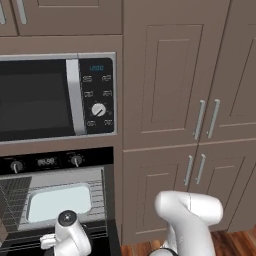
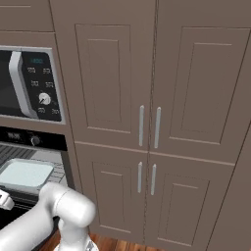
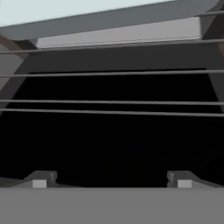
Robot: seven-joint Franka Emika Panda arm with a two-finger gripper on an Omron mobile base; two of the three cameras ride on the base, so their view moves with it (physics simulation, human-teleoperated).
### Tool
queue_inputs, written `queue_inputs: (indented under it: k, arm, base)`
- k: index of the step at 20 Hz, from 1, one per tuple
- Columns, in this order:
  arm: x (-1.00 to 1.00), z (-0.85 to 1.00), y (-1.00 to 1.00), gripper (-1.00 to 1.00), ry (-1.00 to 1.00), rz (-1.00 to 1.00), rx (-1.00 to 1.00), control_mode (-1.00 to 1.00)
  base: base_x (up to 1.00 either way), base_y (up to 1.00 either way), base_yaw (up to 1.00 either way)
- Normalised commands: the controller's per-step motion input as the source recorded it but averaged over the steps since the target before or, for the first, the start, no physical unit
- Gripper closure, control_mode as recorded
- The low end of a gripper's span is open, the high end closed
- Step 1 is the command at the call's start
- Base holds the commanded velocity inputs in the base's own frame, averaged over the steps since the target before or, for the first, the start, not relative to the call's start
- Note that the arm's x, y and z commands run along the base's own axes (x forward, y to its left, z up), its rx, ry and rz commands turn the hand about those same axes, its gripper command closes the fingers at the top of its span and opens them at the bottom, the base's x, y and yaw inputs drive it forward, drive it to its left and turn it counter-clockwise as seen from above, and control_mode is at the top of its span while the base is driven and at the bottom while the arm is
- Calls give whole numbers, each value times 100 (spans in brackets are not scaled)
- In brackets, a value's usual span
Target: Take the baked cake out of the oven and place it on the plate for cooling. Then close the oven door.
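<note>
Hand view: gripper is sitting low at 6 o'clock, its two small grey fingers standing wide apart and holding nothing, aiming into the dark cavity of the black built-in wall oven. Thin grey wire rack bars are crossing the frame horizontally, and a pale flat-sided pan is showing along 12 o'clock, sitting on the upper rack.

Left base view: oven is sitting at 8 o'clock under a silver-trimmed microwave with keypad and one white dial. Black control strip with two small knobs and a digital display is running along the oven's top. Grey racked interior is exposed, so the oven is standing open; the door panel itself is too cut off to point out. Pale light-blue rectangular tray, smooth with rounded corners, is resting inside on the rack; this is empty, with no cake on it. White glossy arm is reaching in below it at 7 o'clock.

Right base view: same tray is showing at 9 o'clock inside the oven; tall brown panelled cabinet doors with slim silver bar handles are taking up the rest.

Progress, as a judgement: late. Oven is open, cake is already out of it, and the door closing is left.
</note>
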Motion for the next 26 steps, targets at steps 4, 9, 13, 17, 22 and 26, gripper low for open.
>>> queue_inputs:
  k: [4,9,13,17,22,26]
  arm:
    - [20,-32,21,-100,0,0,0,-100]
    - [26,-37,19,-100,0,0,0,-100]
    - [26,-39,19,-100,0,2,0,-100]
    - [28,-33,21,-100,0,3,0,-100]
    - [26,-26,17,-100,0,1,0,-100]
    - [16,-32,21,-100,0,0,0,-100]
  base:
    - [0,0,0]
    - [0,0,0]
    - [0,0,0]
    - [0,0,0]
    - [0,0,0]
    - [0,0,0]
